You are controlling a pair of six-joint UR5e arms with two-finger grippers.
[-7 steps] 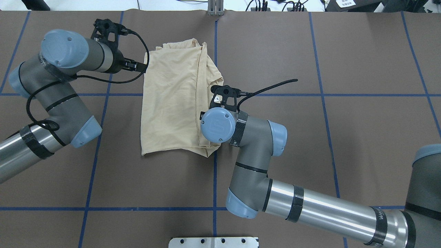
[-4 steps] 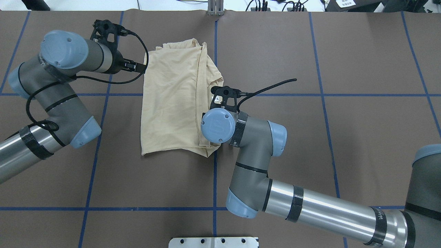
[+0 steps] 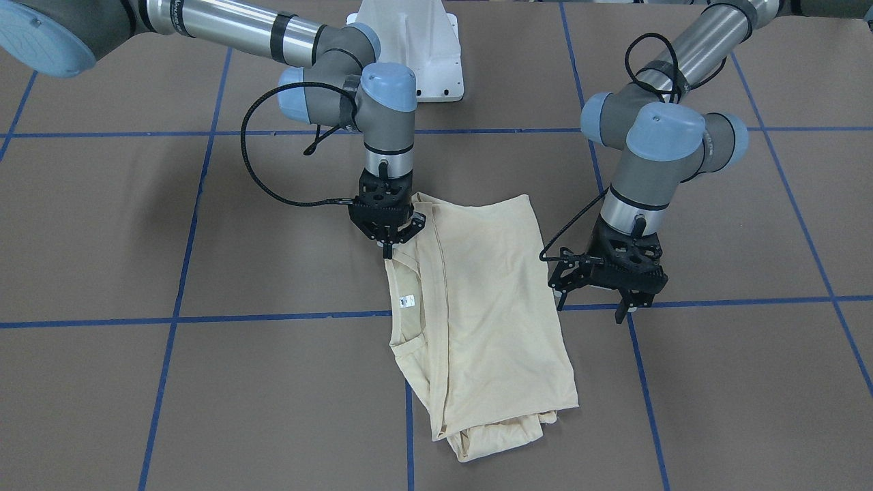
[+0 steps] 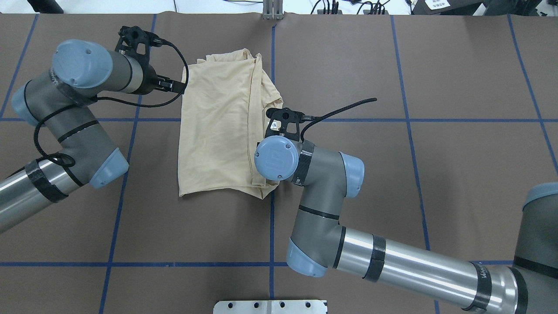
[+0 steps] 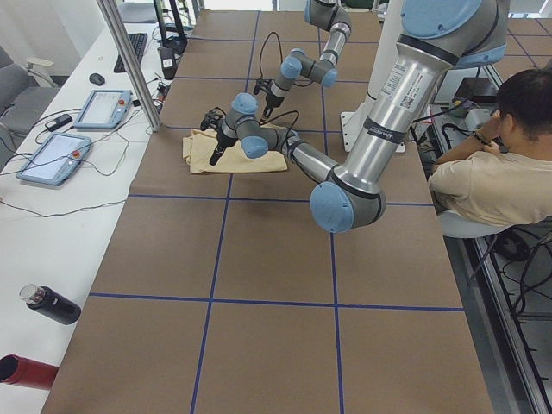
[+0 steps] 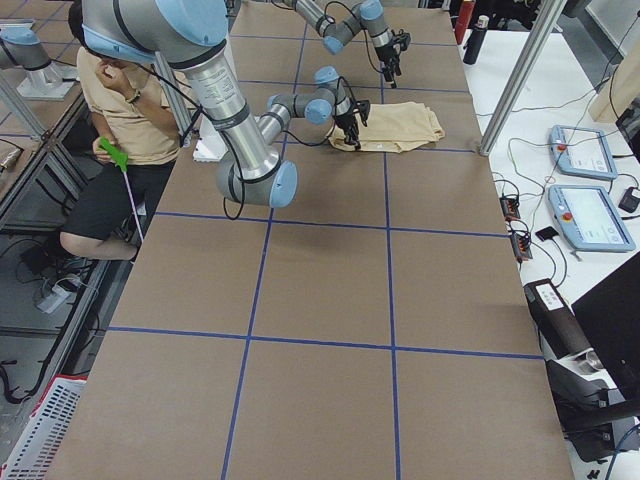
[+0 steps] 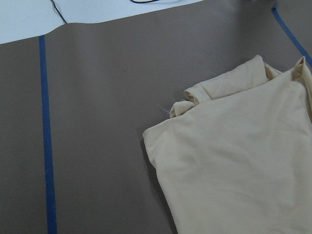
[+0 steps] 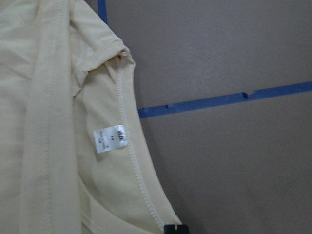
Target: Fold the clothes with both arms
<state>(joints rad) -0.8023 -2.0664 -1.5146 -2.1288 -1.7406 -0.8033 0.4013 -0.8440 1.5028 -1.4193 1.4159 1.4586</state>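
- Right claw (image 3: 387, 251) is clenched on T-shirt (image 3: 477, 307) edge below it.
- Left claw (image 3: 590, 310) is held released, T-shirt beside it.
- Recent right claw motion is noted; lift judged pending.

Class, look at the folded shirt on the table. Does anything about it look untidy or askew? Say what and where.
Yes. The T-shirt is folded unevenly: at the end nearest the front-facing camera, lower layers bunch out past the top layer, and the neck label lies exposed along one edge.
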